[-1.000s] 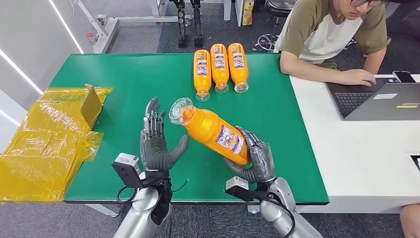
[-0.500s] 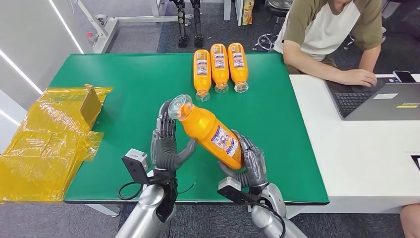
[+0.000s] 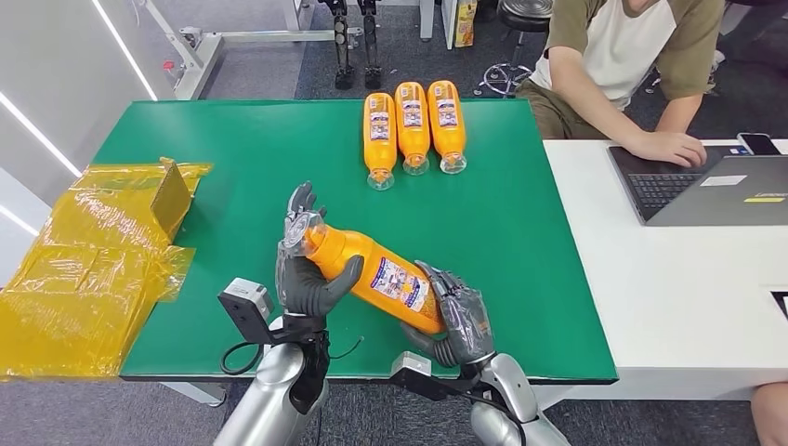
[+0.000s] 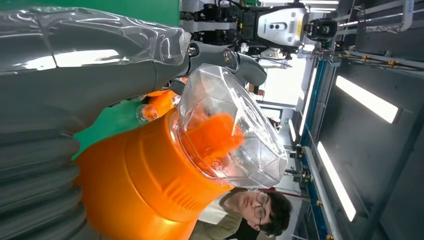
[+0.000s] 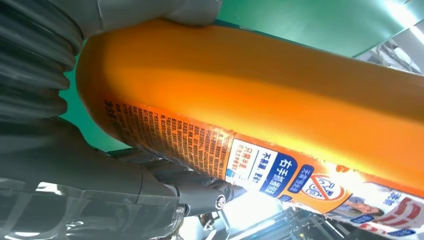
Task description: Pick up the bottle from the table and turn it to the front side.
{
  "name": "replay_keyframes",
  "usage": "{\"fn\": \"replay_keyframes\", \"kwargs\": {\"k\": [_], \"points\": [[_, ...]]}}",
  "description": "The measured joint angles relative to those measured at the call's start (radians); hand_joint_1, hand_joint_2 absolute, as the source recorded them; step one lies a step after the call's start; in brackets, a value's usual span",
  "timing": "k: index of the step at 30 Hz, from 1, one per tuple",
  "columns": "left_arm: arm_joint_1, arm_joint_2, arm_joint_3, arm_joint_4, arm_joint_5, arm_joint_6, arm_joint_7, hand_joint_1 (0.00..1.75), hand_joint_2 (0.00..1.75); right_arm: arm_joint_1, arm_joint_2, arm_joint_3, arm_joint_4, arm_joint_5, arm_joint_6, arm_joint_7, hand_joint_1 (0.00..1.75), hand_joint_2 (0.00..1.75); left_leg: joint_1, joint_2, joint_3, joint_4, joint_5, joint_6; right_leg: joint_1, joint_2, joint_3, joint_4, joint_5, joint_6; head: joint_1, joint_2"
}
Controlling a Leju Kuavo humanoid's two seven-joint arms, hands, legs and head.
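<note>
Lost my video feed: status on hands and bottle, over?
Right hand holds orange bottle at base, off the table. Left hand is open at its neck end. Three more bottles far side, not in the way.

Bright even overhead light; wrist views close, glare on bottle (image 5: 260,95).

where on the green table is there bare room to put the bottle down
Bare green lies between the three bottles lying at the far edge and the held bottle, plus the far-left stretch beyond the yellow wrapping. It is crowded near the front edge, around the left robot hand and right robot hand.
</note>
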Motion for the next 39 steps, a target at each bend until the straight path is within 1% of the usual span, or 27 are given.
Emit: {"fn": "replay_keyframes", "kwargs": {"k": [6, 7, 8, 10, 11, 12, 17, 21, 22, 25, 26, 27, 31, 34, 37, 39], "points": [[0.002, 0.000, 0.011, -0.001, -0.020, -0.026, 0.000, 0.00, 1.75, 0.036, -0.010, -0.009, -0.055, 0.063, 0.029, 0.038, 1.75, 1.75, 0.000, 0.000, 0.000, 0.000, 0.000, 0.000, 0.000, 0.000, 0.000, 0.000, 0.000, 0.000, 0.000, 0.000], [0.003, 0.000, 0.011, -0.001, -0.025, -0.030, 0.000, 0.24, 1.75, 0.041, -0.011, -0.012, -0.062, 0.072, 0.035, 0.043, 1.75, 1.75, 0.000, 0.000, 0.000, 0.000, 0.000, 0.000, 0.000, 0.000, 0.000, 0.000, 0.000, 0.000, 0.000, 0.000], [0.003, 0.000, 0.011, -0.001, -0.032, -0.034, 0.000, 0.58, 1.75, 0.046, -0.011, -0.014, -0.069, 0.081, 0.041, 0.047, 1.75, 1.75, 0.000, 0.000, 0.000, 0.000, 0.000, 0.000, 0.000, 0.000, 0.000, 0.000, 0.000, 0.000, 0.000, 0.000], [0.003, 0.000, 0.011, -0.001, -0.045, -0.042, 0.000, 1.44, 1.75, 0.054, -0.012, -0.019, -0.083, 0.098, 0.055, 0.057, 1.75, 1.75, 0.000, 0.000, 0.000, 0.000, 0.000, 0.000, 0.000, 0.000, 0.000, 0.000, 0.000, 0.000, 0.000, 0.000], [0.004, 0.000, 0.011, -0.001, -0.051, -0.047, 0.000, 1.64, 1.75, 0.059, -0.012, -0.022, -0.090, 0.108, 0.063, 0.063, 1.75, 1.75, 0.000, 0.000, 0.000, 0.000, 0.000, 0.000, 0.000, 0.000, 0.000, 0.000, 0.000, 0.000, 0.000, 0.000], [0.004, 0.000, 0.011, -0.001, -0.056, -0.050, 0.000, 1.74, 1.75, 0.064, -0.012, -0.025, -0.097, 0.118, 0.072, 0.069, 1.75, 1.75, 0.000, 0.000, 0.000, 0.000, 0.000, 0.000, 0.000, 0.000, 0.000, 0.000, 0.000, 0.000, 0.000, 0.000], [0.005, 0.000, 0.011, -0.001, -0.068, -0.061, 0.000, 1.75, 1.75, 0.092, -0.012, -0.041, -0.132, 0.163, 0.108, 0.100, 1.75, 1.75, 0.000, 0.000, 0.000, 0.000, 0.000, 0.000, 0.000, 0.000, 0.000, 0.000, 0.000, 0.000, 0.000, 0.000], [0.006, 0.000, 0.011, -0.004, -0.078, -0.067, 0.000, 1.75, 1.75, 0.116, -0.012, -0.056, -0.152, 0.184, 0.125, 0.107, 1.74, 1.75, 0.000, 0.000, -0.001, 0.000, 0.000, 0.000, 0.000, 0.000, 0.000, 0.000, 0.000, 0.000, 0.000, 0.000], [0.006, 0.000, 0.011, -0.005, -0.080, -0.069, 0.000, 1.75, 1.75, 0.121, -0.011, -0.060, -0.157, 0.192, 0.127, 0.108, 1.43, 1.75, 0.000, 0.000, -0.001, 0.000, 0.000, 0.000, 0.000, 0.000, 0.000, 0.000, 0.000, 0.000, 0.000, 0.000], [0.007, 0.000, 0.013, -0.007, -0.089, -0.073, 0.000, 1.75, 1.75, 0.136, -0.011, -0.069, -0.167, 0.221, 0.126, 0.115, 0.23, 1.75, 0.000, 0.000, -0.001, 0.000, 0.000, 0.000, 0.000, 0.000, 0.000, 0.000, 0.000, 0.000, 0.000, 0.000], [0.007, 0.000, 0.014, -0.008, -0.092, -0.074, 0.000, 1.75, 1.75, 0.140, -0.011, -0.070, -0.169, 0.230, 0.124, 0.119, 0.14, 1.75, 0.000, 0.000, -0.001, 0.000, 0.000, 0.000, 0.000, 0.000, 0.000, 0.000, 0.000, 0.000, 0.000, 0.000], [0.007, 0.000, 0.014, -0.009, -0.095, -0.075, 0.000, 1.75, 1.75, 0.143, -0.011, -0.071, -0.171, 0.238, 0.121, 0.122, 0.14, 1.75, 0.000, 0.000, -0.001, 0.000, 0.000, 0.000, 0.000, 0.000, 0.000, 0.000, 0.000, 0.000, 0.000, 0.000], [0.007, -0.001, 0.014, -0.010, -0.106, -0.076, 0.002, 1.75, 1.75, 0.157, -0.006, -0.069, -0.178, 0.263, 0.115, 0.117, 0.00, 1.75, 0.000, 0.000, -0.001, 0.000, 0.000, 0.000, 0.000, 0.000, 0.000, 0.000, 0.000, 0.000, 0.000, 0.000], [0.007, -0.001, 0.014, -0.010, -0.120, -0.072, 0.008, 1.75, 1.75, 0.164, 0.000, -0.065, -0.181, 0.270, 0.092, 0.111, 0.00, 1.75, 0.000, 0.000, -0.001, 0.000, 0.000, 0.000, 0.000, 0.000, 0.000, 0.000, 0.000, 0.000, 0.000, 0.000], [0.006, -0.001, 0.014, -0.010, -0.148, -0.046, 0.026, 1.75, 1.75, 0.166, 0.015, -0.063, -0.183, 0.258, 0.010, 0.093, 0.00, 1.75, 0.000, 0.000, -0.001, 0.000, 0.000, 0.000, 0.000, 0.000, 0.000, 0.000, 0.000, 0.000, 0.000, 0.000], [0.006, 0.000, 0.014, -0.013, -0.175, -0.007, 0.045, 1.75, 1.75, 0.163, 0.028, -0.060, -0.182, 0.223, -0.056, 0.069, 0.00, 1.75, 0.000, 0.000, -0.001, 0.000, 0.000, 0.000, 0.000, 0.000, 0.000, 0.000, 0.000, 0.000, 0.000, 0.000]]}}
